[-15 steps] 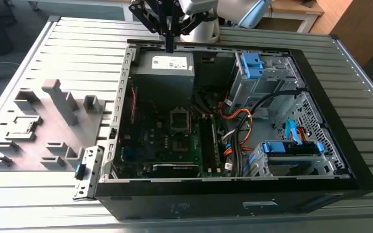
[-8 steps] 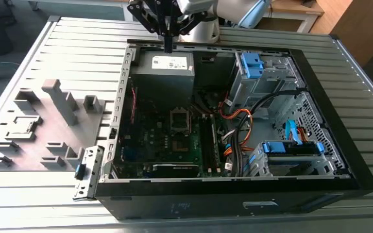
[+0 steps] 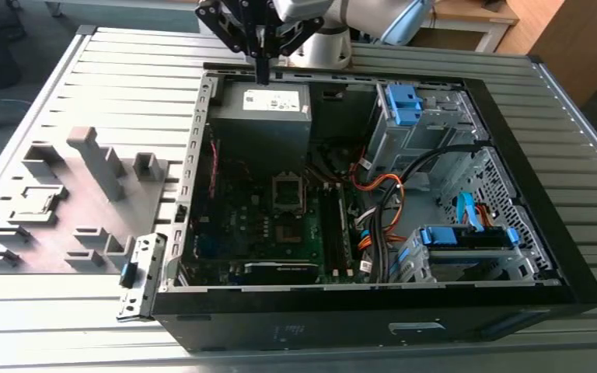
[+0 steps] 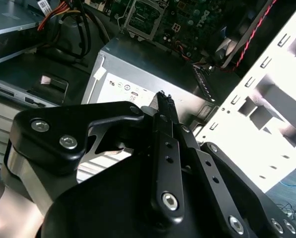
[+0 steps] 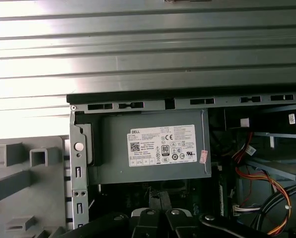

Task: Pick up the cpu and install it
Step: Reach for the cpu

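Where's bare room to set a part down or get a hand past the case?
Free: table slats between grey tray and near edge; strip on the exterior view's right of the case. Crowded: cable bundle inside.

The arm holds its hand [image 3: 263,77] pointing straight down, fingers [image 4: 164,106] pressed together.

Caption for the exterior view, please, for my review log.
Claw hovers over the grey power supply inside the open computer case, with the CPU socket nearer the camera.
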`<state>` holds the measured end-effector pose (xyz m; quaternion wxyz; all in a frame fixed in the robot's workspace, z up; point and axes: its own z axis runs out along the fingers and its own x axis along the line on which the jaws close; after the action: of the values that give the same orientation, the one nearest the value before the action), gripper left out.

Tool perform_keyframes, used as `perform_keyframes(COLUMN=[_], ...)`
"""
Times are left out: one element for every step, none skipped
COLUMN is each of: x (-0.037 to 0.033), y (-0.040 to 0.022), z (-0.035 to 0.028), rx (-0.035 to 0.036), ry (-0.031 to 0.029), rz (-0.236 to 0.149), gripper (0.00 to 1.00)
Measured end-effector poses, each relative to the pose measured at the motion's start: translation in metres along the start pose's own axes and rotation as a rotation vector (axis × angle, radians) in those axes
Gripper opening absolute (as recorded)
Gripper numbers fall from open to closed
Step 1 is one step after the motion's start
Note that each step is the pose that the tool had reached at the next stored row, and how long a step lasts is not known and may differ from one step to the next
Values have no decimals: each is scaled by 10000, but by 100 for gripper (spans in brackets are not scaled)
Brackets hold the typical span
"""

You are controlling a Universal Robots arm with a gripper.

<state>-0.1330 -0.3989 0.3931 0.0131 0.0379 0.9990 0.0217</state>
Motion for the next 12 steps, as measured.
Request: perform_keyframes(x=[14, 28, 41, 52, 64, 78, 90, 104, 121, 138, 156, 174], y=[-1, -2, -3, -4, -5, -6, -7, -8, -9, -10, -12, -13], z=[0, 0, -1, -1, -1, -1, -2, -2, -2, -2, -2, -2], rx=[0, 0, 0, -1, 0, 0, 0, 1, 1, 0, 0, 0], ry=[0, 0, 0, 0, 0, 0, -1, 0, 0, -1, -1, -1], rz=[0, 1, 1, 0, 0, 0, 0, 0, -1, -1, 0, 1], gripper=[11, 11, 11, 11, 11, 11, 11, 11, 11, 11, 11, 11])
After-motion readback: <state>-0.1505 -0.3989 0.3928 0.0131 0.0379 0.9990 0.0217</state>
